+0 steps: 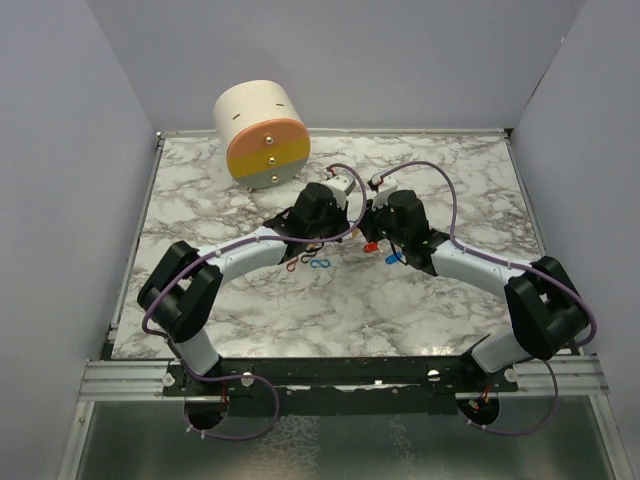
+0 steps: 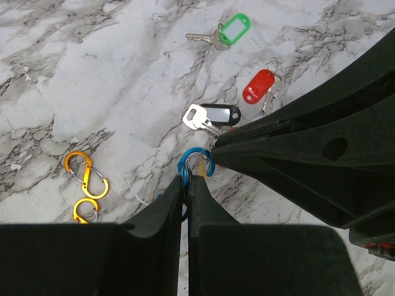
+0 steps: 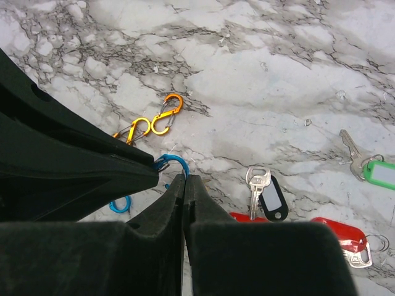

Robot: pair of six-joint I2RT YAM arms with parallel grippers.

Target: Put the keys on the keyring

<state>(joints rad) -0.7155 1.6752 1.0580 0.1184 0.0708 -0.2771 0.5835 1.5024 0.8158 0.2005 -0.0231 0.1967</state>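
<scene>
Item 1. Left gripper (image 2: 187, 182): jaws closed down to a thin slit, pinching the blue figure-8 clip (image 2: 196, 161) near its waist. One loop of the clip stands clear just past the fingertips. The other loop shows only as a blue edge under the left finger.

Item 2. Right gripper (image 3: 185, 179): jaws fully closed, pads pressed together. The tips rest against the free loop of the blue clip, opposite the left gripper's tip. Whether the wire is caught between the pads cannot be told.

Item 3. Keys, a yellow-tagged one hanging from the blue clip, the others lying flat on the marble table (image 1: 420, 300):
- black-tagged key (image 2: 213, 116), with silver blades, just beyond the blue loop and beside the right gripper's finger; nearest of the set.
- red-tagged key (image 2: 258, 86), farther out, on its own small split ring.
- green-tagged key (image 2: 233, 29), farthest out, well apart from the clip.
- a further red piece (image 3: 244, 216), mostly hidden at the edge of the right finger; type not determinable.

Item 4. Two orange figure-8 clips (image 2: 86, 176) and (image 2: 83, 211): close together on the marble, to the left of the left gripper and apart from the keys. The second is partly cut off by the gripper body.

Item 5. Cream cylinder (image 1: 262, 135): lies on its side at the back left corner of the table. Its round face is banded orange, yellow and grey, and it is well away from both arms.
</scene>
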